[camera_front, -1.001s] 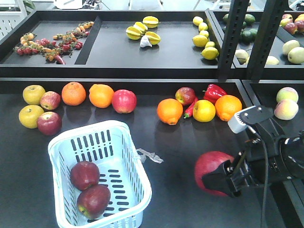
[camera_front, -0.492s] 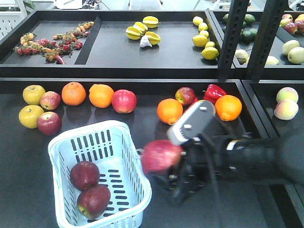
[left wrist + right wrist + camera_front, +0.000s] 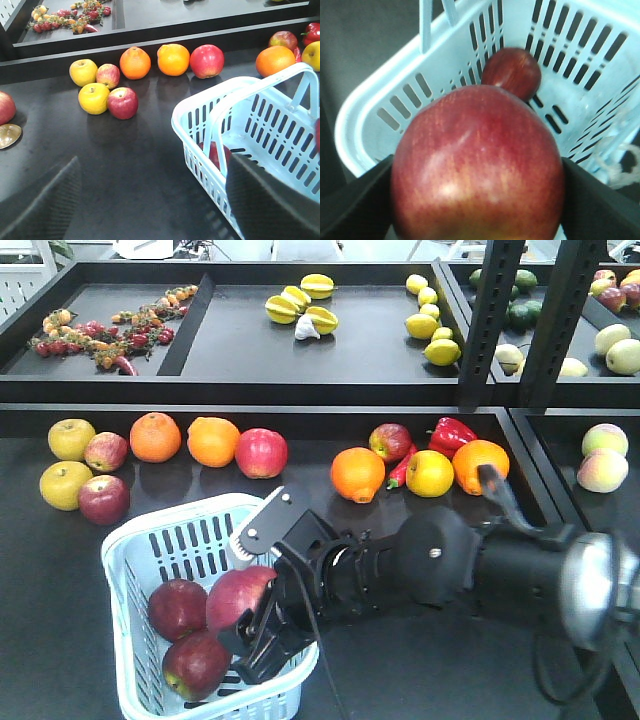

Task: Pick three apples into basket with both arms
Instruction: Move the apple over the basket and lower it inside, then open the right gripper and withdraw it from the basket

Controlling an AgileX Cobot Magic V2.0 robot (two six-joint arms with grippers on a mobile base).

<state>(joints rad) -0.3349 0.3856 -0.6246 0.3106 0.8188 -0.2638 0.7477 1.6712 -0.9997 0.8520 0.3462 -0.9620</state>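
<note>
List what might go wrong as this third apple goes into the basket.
The held apple is low in the basket, just right of the two apples; let go here, it may knock them and bruise. The right tool reaches over the right rim and might snag it on the way out, tugging the basket.

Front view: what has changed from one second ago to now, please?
The right gripper, shut on the third apple, swung left from right of the basket into it. The two apples in the basket and the fruit rows behind stayed put.
</note>
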